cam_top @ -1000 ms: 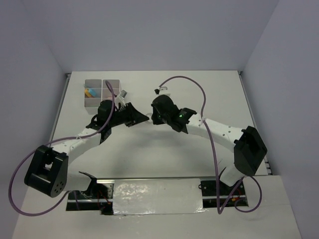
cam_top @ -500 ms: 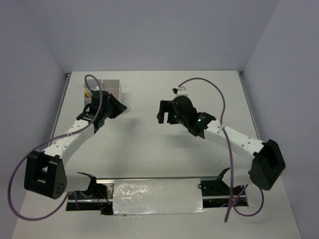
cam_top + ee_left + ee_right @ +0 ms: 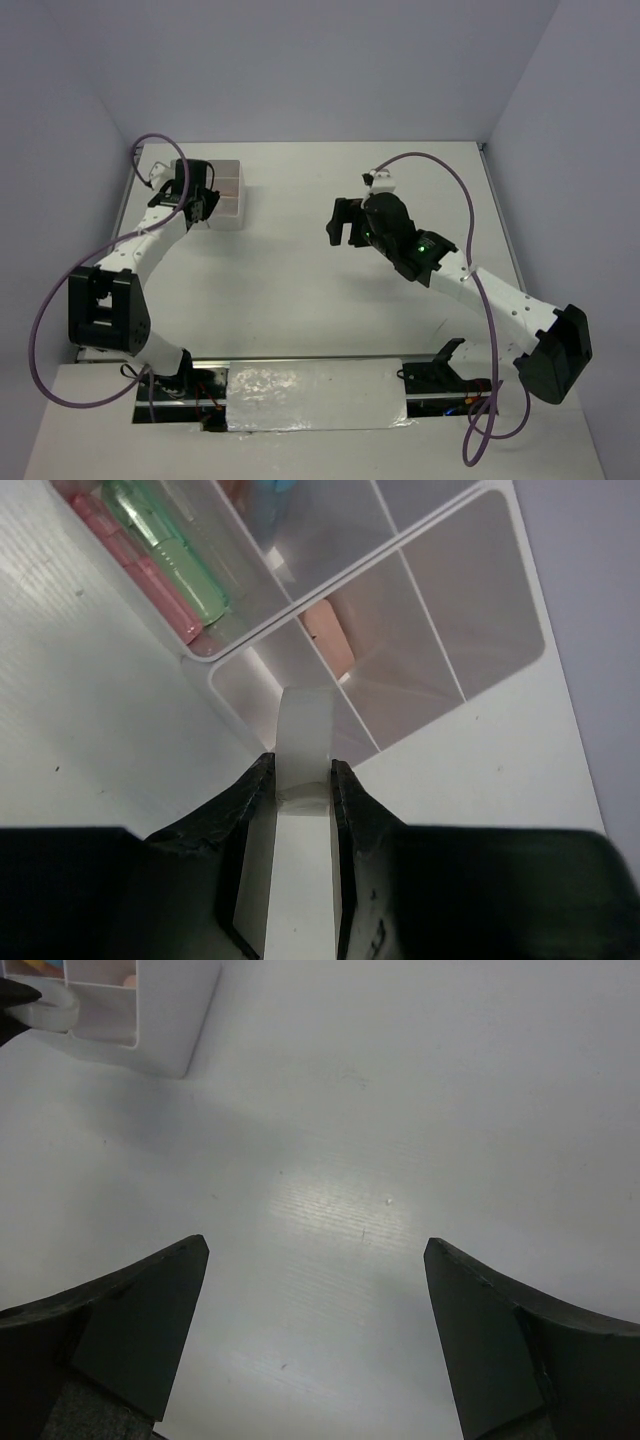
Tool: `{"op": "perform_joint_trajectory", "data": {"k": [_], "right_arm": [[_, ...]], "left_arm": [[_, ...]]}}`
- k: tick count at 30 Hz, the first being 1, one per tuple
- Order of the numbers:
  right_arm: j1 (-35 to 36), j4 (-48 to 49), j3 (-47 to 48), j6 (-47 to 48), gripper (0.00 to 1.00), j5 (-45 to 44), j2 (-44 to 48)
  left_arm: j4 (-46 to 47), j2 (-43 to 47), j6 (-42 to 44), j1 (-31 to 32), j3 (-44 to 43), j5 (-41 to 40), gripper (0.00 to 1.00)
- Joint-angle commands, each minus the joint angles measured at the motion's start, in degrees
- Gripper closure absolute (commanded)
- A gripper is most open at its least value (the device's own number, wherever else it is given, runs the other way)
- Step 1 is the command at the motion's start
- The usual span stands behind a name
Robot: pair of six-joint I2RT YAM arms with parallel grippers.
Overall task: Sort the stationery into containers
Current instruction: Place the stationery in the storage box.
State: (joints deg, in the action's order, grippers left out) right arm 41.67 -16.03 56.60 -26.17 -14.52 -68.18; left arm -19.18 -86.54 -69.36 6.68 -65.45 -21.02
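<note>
The white divided container (image 3: 228, 186) stands at the back left of the table. My left gripper (image 3: 196, 210) hangs over its near edge, shut on the clear tape ring (image 3: 303, 750), which shows edge-on between the jaws in the left wrist view. Below it the container (image 3: 455, 610) holds a green highlighter (image 3: 172, 558) and a pink highlighter (image 3: 135, 570) in one compartment and a pink eraser (image 3: 330, 645) in another. The tape ring (image 3: 48, 1005) also shows beside the container (image 3: 165, 1020) in the right wrist view. My right gripper (image 3: 346, 222) hovers mid-table, open and holding nothing (image 3: 315, 1250).
Pale walls close the table on the left, back and right. Purple cables loop above both arms. The arm bases and a foil-covered strip (image 3: 315, 395) sit at the near edge.
My right gripper has opened and drawn back to the right. The left arm has swung left from mid-table to the container, carrying the tape ring.
</note>
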Motion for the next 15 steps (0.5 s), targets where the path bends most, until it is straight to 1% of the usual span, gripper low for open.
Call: {"op": "perform_joint_trajectory", "data": {"k": [1,4,5,7,9,14,15], "right_arm": [[-0.2,-0.3,0.3,2.0,0.03,-0.2,0.1],[-0.2,-0.5,0.6,2.9,0.03,0.1,0.0],[-0.3,-0.6,0.8,3.1,0.03,0.3,-0.1],[-0.3,-0.7,1.0,3.4,0.03,0.7,-0.3],[-0.2,-0.5,1.1,3.6,0.03,0.8,-0.5],[-0.3,0.4,0.5,4.4,0.03,2.0,-0.5],[-0.3,0.6,0.5,4.8,0.03,2.4,-0.6]], "left_arm": [[-2.6,-0.6,-5.3,-0.2,-0.8,-3.1,0.98],[2.5,-0.3,-6.4,-0.2,2.0,-1.9,0.89],[3.2,-0.3,-6.4,-0.2,2.4,-1.6,0.84],[2.3,-0.6,-7.4,-0.2,2.4,-1.3,0.82],[3.8,-0.9,-7.7,-0.2,3.3,-0.7,0.77],[6.0,-2.5,-7.2,-0.3,3.4,-0.1,0.74],[6.3,-2.6,-7.3,-0.3,3.3,0.2,0.72]]}}
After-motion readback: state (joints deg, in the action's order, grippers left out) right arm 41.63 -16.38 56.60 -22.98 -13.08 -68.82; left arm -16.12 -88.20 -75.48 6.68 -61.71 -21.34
